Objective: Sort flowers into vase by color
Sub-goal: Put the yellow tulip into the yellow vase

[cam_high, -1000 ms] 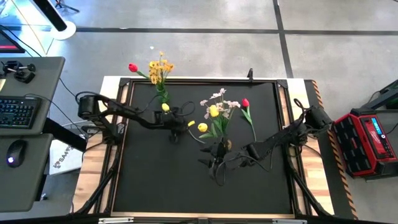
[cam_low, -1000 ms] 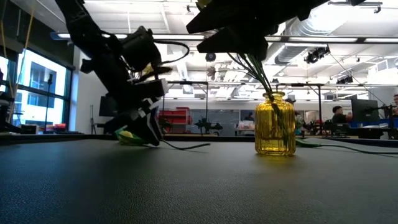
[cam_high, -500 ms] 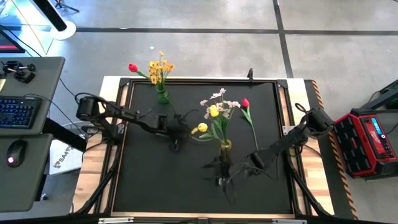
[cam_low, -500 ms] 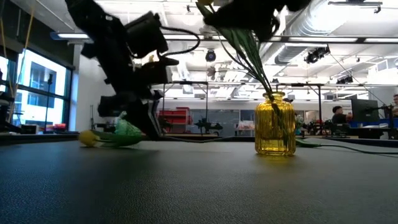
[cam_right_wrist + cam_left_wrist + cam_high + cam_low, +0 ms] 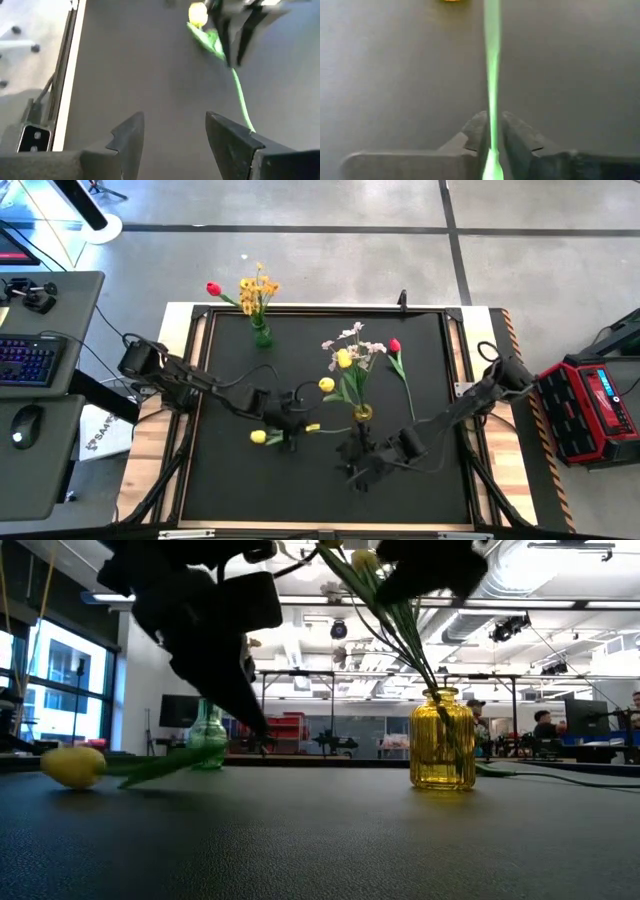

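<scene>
Your left gripper sits near the middle of the table, clamped on the thin green stem of a yellow tulip; the left wrist view shows its two dark fingers pinching the stem from both sides. The tulip lies flat on the black mat, its rounded yellow bloom pointing left and a green leaf folded along the stem, the stem end running right past the fingers. In the low view the bloom rests on the mat at the left. Your right gripper hovers just right of it, near the front of the table, jaws spread and holding nothing; its fingers frame bare mat, with the tulip farther off. Behind it stands the yellow vase, upright, holding two yellow tulips and the pale blossom sprig. A red flower lies on the mat just right of that vase. Near the back edge, left of centre, a green vase holds the orange-yellow sprig and another red flower.
</scene>
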Robot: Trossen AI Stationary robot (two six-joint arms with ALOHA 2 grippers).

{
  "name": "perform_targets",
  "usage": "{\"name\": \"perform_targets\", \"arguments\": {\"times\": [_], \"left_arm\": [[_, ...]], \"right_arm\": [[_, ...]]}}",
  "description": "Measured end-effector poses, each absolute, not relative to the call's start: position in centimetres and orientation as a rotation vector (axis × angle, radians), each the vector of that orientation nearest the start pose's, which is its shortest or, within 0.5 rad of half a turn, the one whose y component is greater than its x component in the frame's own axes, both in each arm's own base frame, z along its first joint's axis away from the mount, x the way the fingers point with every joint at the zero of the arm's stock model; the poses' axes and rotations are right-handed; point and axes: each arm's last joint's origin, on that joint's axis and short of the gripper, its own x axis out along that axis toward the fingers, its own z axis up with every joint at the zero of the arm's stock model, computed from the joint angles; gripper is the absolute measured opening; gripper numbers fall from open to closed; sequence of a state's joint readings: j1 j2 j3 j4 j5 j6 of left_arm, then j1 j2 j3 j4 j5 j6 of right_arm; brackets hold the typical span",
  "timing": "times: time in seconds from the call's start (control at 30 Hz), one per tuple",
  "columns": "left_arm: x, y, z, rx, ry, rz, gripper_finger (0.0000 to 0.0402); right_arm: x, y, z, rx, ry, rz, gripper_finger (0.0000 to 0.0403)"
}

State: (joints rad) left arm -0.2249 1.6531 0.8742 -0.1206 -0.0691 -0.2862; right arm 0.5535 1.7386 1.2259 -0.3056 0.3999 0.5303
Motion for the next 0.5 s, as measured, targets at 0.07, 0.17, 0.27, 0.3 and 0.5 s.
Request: {"name": "perform_targets", "arguments": {"times": [0.07,0.17,0.27,0.3,0.5], "left_arm": [[31.0,-6.9,16.1,-0.156,0.919,-0.037,0.0075],[30.8,-6.9,15.9,-0.210,0.959,-0.056,0.0118],[30.1,-6.8,16.4,-0.298,1.004,-0.030,0.0149],[29.7,-6.9,16.9,-0.334,1.006,-0.006,0.0155],[26.2,-9.5,20.0,-0.260,0.933,0.208,0.0156]], "right_arm": [[32.9,18.5,21.7,0.139,0.762,-0.018,0.0199],[34.1,18.6,20.1,0.140,0.769,0.013,0.0199],[35.5,18.6,18.7,0.110,0.775,-0.004,0.0199],[36.1,18.6,18.4,0.107,0.778,-0.018,0.0199],[39.8,17.8,17.4,0.102,0.827,-0.084,0.0199]]}}
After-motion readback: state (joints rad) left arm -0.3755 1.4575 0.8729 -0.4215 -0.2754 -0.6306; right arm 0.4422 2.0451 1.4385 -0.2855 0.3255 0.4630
